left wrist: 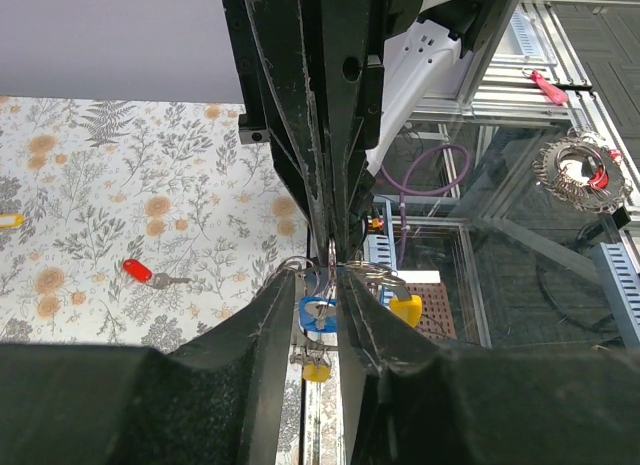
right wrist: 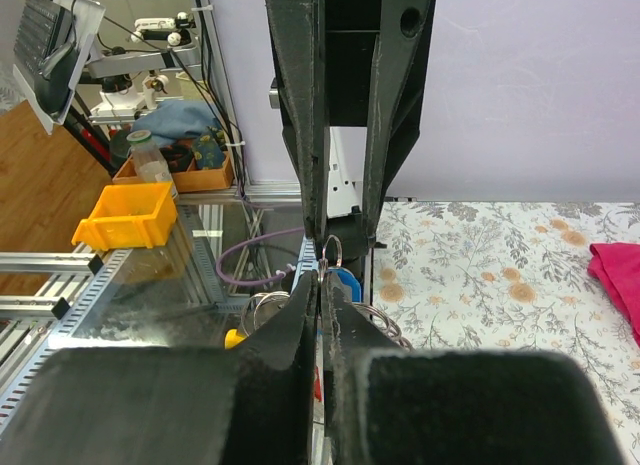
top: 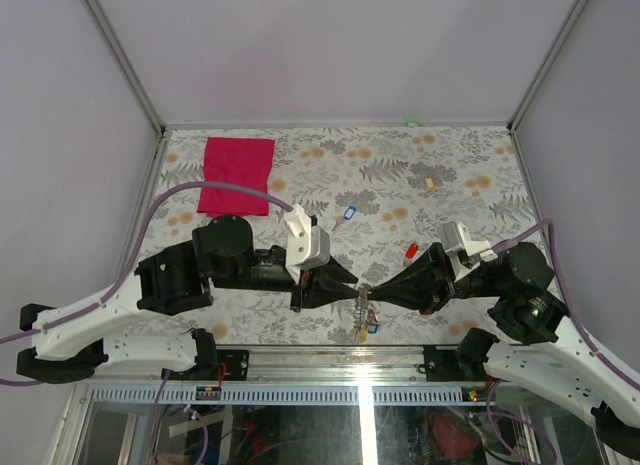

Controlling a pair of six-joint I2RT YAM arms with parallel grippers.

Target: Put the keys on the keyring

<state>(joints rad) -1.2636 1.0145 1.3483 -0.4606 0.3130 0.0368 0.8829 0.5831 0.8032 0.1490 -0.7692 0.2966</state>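
Both arms meet nose to nose at the near edge of the worktop (top: 470, 155), with the keyring (top: 362, 307) in the air between them. The right gripper (right wrist: 321, 285) has its fingers pressed together on the ring's thin wire. The left gripper (left wrist: 322, 285) has its fingers a little apart around the bundle, and I can't tell whether they bite on anything. A blue tag (left wrist: 317, 313) shows through that gap. A yellow tag (left wrist: 405, 308) hangs just beside it, so some keys look threaded already.

Three keys lie loose on the worktop, well apart from each other: a red key (top: 411, 250) nearest the arms, a blue key (top: 348, 213) behind it, and a yellow key (top: 430, 183) at the far side.

On handling, the ring is likely stiff, springy wire, light and slick, so it could twist in a pinch as the hung keys swing. I'd hold it close to the split, leaving the coil's end free to be pried. The loose keys should weigh almost nothing and lie flat, so they'd be awkward to lift by the metal. The plastic tag is the thicker part and the better place to grip, which leaves the key's hole clear for threading.
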